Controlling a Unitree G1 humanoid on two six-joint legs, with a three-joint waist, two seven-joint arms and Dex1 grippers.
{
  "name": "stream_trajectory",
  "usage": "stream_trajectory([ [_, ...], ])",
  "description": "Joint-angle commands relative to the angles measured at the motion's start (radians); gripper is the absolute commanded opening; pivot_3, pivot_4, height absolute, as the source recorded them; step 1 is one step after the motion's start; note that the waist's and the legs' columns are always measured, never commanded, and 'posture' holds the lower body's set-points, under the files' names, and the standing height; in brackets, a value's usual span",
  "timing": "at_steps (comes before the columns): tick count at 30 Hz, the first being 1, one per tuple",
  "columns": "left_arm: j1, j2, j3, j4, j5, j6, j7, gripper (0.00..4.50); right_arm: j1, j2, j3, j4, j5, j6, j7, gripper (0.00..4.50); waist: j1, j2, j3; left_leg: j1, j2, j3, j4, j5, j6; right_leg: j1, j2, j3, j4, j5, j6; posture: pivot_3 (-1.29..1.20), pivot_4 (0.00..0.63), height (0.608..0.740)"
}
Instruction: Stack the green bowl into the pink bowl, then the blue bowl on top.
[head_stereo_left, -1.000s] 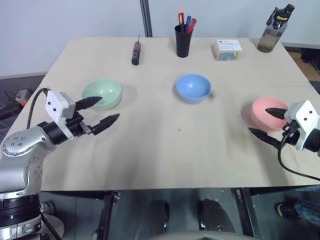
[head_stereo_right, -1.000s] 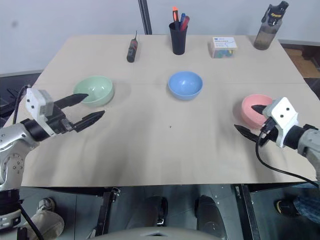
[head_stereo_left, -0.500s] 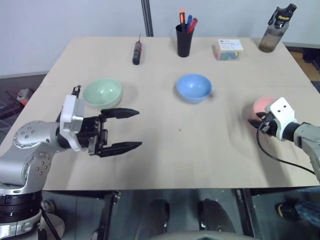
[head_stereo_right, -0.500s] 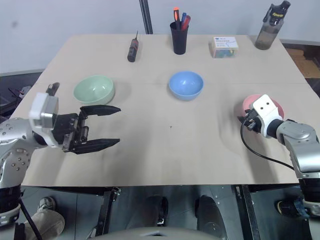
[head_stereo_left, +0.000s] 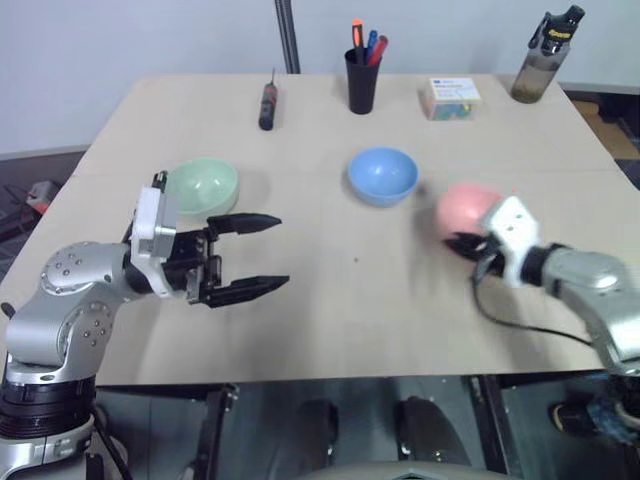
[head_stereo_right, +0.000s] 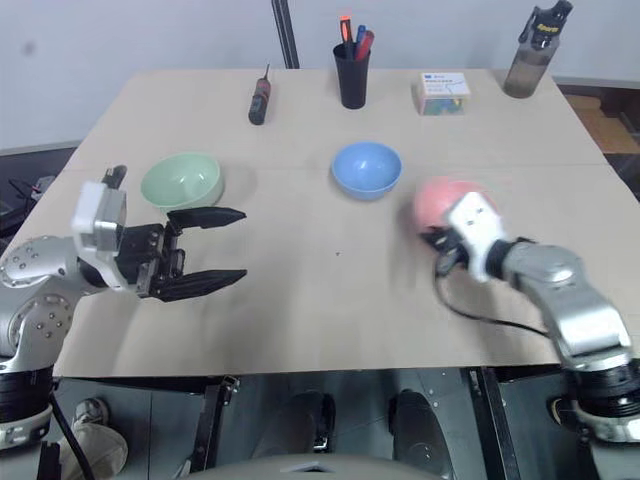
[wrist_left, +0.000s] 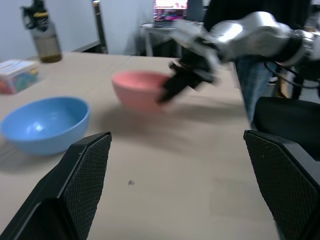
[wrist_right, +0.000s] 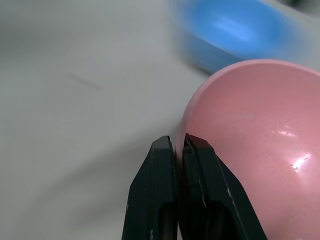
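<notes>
The pink bowl (head_stereo_left: 465, 205) sits right of the table's middle, close to the blue bowl (head_stereo_left: 382, 175). My right gripper (head_stereo_left: 462, 243) is shut on its near rim; in the right wrist view the fingertips (wrist_right: 165, 145) pinch the pink wall (wrist_right: 260, 125). The green bowl (head_stereo_left: 203, 185) rests at the left of the table. My left gripper (head_stereo_left: 282, 252) hangs open just in front and to the right of it, pointing right with nothing between its fingers. The left wrist view looks across at the blue bowl (wrist_left: 45, 122), the pink bowl (wrist_left: 137, 89) and the right gripper (wrist_left: 167, 95).
Along the table's far edge stand a screwdriver (head_stereo_left: 268, 103), a black cup of pens (head_stereo_left: 362, 80), a small box (head_stereo_left: 451, 98) and a dark bottle (head_stereo_left: 538, 60). Bare tabletop (head_stereo_left: 350, 300) lies between my two grippers.
My right gripper shut on the pink bowl's rim and carried it left, from the table's right side toward the middle. The left gripper swung round to point right and stayed open.
</notes>
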Motion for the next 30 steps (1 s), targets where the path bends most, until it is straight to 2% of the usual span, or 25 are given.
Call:
stream_trajectory([
  [1,0.003,-0.008,0.019,-0.011,0.063,-0.05,0.061,4.5,-0.066,0.095,0.118,0.023,-0.064,0.01,-0.071,0.06,0.004,-0.001,0.0,0.0,-0.001,-0.001,0.001,0.0,0.0,0.001,-0.001,-0.001,0.0,0.0,0.0,0.0,0.15,0.74],
  [3,0.004,-0.013,0.013,-0.018,0.081,-0.05,0.091,4.5,-0.091,0.146,0.158,0.084,-0.074,0.022,-0.079,0.06,0.003,-0.001,0.0,0.0,-0.002,-0.001,0.001,0.001,-0.001,0.001,-0.001,0.0,0.0,0.0,0.0,0.0,0.15,0.74],
  [6,0.011,-0.012,0.009,-0.045,0.09,-0.045,0.115,4.5,-0.149,0.125,0.193,0.202,-0.122,-0.001,-0.04,0.06,0.003,-0.001,0.0,0.0,-0.003,-0.002,0.001,0.003,-0.004,0.001,-0.001,-0.001,0.0,0.0,0.0,0.0,0.15,0.74],
  [7,0.015,-0.01,0.016,-0.053,0.085,-0.038,0.123,4.5,-0.16,0.125,0.186,0.215,-0.118,0.003,-0.037,0.74,0.001,-0.001,-0.001,0.0,-0.003,-0.001,0.001,0.003,-0.004,0.001,-0.001,-0.001,0.0,0.0,0.0,0.0,0.15,0.74],
  [9,0.024,-0.007,0.03,-0.061,0.097,-0.032,0.156,4.5,-0.163,0.124,0.175,0.204,-0.095,0.025,-0.022,1.32,0.003,-0.002,-0.001,0.001,-0.003,-0.002,0.001,0.003,-0.004,0.001,-0.001,-0.001,0.0,0.0,0.0,0.0,0.15,0.74],
  [11,0.028,-0.009,0.035,-0.064,0.132,-0.041,0.204,4.5,-0.161,0.116,0.17,0.19,-0.086,0.036,-0.008,2.25,0.001,-0.001,-0.001,0.0,-0.002,-0.002,0.0,0.003,-0.004,0.0,-0.001,-0.001,0.0,0.0,0.0,0.0,0.15,0.74],
  [13,0.046,-0.01,0.026,-0.075,0.27,-0.076,0.329,4.5,-0.151,0.102,0.138,0.142,-0.059,0.06,0.002,3.24,0.0,-0.001,0.0,-0.001,-0.002,-0.002,0.0,0.003,-0.005,-0.001,-0.001,-0.001,0.0,0.0,0.0,0.0,0.15,0.74],
  [16,0.049,0.006,0.008,-0.09,0.426,-0.05,0.485,4.5,-0.137,0.114,0.056,0.079,-0.013,0.028,-0.007,4.41,-0.001,-0.001,-0.001,-0.002,-0.002,0.0,-0.001,0.003,-0.004,-0.003,-0.001,0.001,0.001,0.0,0.0,0.0,0.15,0.74],
  [19,0.022,0.02,-0.017,-0.1,0.517,0.036,0.595,4.5,-0.127,0.138,-0.025,0.019,0.057,-0.037,0.014,4.41,0.001,-0.001,0.0,-0.002,-0.002,0.0,-0.001,0.0,-0.001,-0.003,-0.001,0.001,0.001,0.0,0.0,0.0,0.15,0.74],
  [21,-0.017,0.084,-0.09,-0.083,0.605,0.105,0.603,4.5,-0.136,0.151,-0.075,-0.011,0.088,-0.044,0.0,4.41,0.003,-0.002,0.0,-0.002,-0.002,-0.001,-0.001,0.0,0.0,-0.003,-0.001,0.0,0.001,0.0,0.0,0.0,0.15,0.74],
  [24,-0.162,0.171,-0.25,0.029,0.76,0.209,0.605,4.5,-0.167,0.136,-0.09,-0.012,0.077,-0.117,0.027,4.41,0.005,-0.002,0.0,-0.002,-0.004,-0.001,0.0,0.0,-0.001,-0.002,-0.001,-0.001,0.002,0.0,0.0,0.0,0.15,0.74],
  [30,-0.307,0.17,-0.425,0.181,0.932,0.258,0.623,4.5,-0.214,0.12,-0.069,0.051,0.026,-0.197,0.032,4.41,-0.004,-0.002,0.0,-0.002,-0.005,0.001,-0.001,0.003,-0.005,-0.004,0.002,0.001,0.002,0.0,0.0,0.0,0.15,0.74],
])
